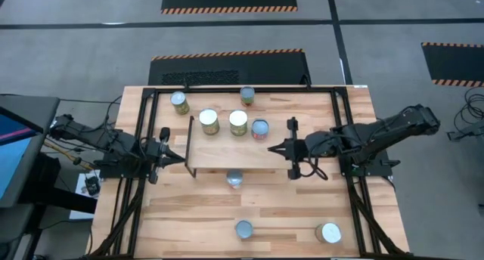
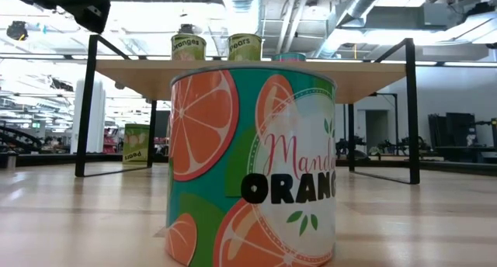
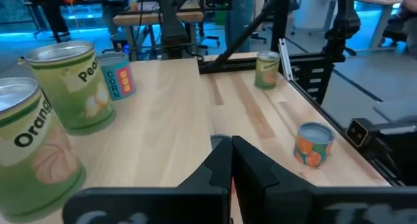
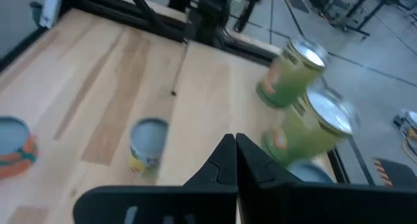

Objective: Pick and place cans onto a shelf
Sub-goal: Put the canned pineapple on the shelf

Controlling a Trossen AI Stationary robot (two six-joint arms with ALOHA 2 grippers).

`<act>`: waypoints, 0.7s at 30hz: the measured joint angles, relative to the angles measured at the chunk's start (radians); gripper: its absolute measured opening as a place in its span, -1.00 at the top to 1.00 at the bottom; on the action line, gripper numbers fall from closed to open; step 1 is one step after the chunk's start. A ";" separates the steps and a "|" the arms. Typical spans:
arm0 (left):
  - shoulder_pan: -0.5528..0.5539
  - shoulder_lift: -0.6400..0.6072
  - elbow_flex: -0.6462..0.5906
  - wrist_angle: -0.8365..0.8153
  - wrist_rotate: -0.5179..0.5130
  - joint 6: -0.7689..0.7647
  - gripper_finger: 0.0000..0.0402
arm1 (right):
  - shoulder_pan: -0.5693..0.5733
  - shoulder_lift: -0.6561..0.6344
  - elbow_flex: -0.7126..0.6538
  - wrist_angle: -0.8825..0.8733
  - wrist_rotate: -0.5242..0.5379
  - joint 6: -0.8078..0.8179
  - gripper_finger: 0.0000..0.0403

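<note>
A: So, where are the cans?
B: Three on the shelf [image 1: 227, 150]: oranges can [image 1: 209, 122], pears can [image 1: 238, 122], corn can [image 1: 259, 128]. Two behind it on the tabletop [image 1: 348, 207], at [image 1: 179, 103] & [image 1: 247, 96]. One just in front of the shelf [image 1: 235, 178], two more near the front edge [image 1: 243, 230], [image 1: 328, 233].
A: Grippers?
B: Left gripper [image 1: 184, 159] at shelf's left end, fingers pressed together, holding nothing. Right gripper [image 1: 271, 148] at shelf's right end, same, pinched tight & empty.
</note>
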State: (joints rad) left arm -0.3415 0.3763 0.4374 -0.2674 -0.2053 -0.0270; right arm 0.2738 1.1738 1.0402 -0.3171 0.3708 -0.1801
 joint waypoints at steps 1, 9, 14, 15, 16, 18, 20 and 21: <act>0.013 -0.002 0.000 0.000 0.011 0.001 1.00 | 0.008 0.011 0.011 0.000 0.000 0.000 0.97; 0.128 -0.008 0.000 0.048 0.148 0.024 1.00 | 0.043 0.125 0.078 -0.024 -0.008 0.055 0.94; 0.149 -0.005 0.000 0.050 0.153 0.046 1.00 | 0.073 0.251 0.148 -0.026 -0.031 0.147 0.82; 0.150 -0.003 0.000 0.051 0.148 0.053 1.00 | 0.085 0.279 0.169 -0.026 -0.032 0.153 0.79; 0.150 -0.003 0.000 0.051 0.146 0.059 1.00 | 0.095 0.308 0.191 -0.028 -0.033 0.154 0.76; 0.150 -0.002 0.000 0.053 0.145 0.067 1.00 | 0.115 0.369 0.239 -0.025 -0.033 0.154 0.70; 0.150 -0.002 0.000 0.057 0.144 0.069 1.00 | 0.134 0.429 0.291 -0.032 -0.034 0.155 0.63; 0.150 -0.002 0.000 0.058 0.144 0.069 1.00 | 0.138 0.459 0.320 -0.047 -0.035 0.158 0.59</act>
State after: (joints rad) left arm -0.1917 0.3745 0.4377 -0.2093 -0.0612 0.0418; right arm 0.4114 1.6332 1.3604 -0.3644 0.3359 -0.0220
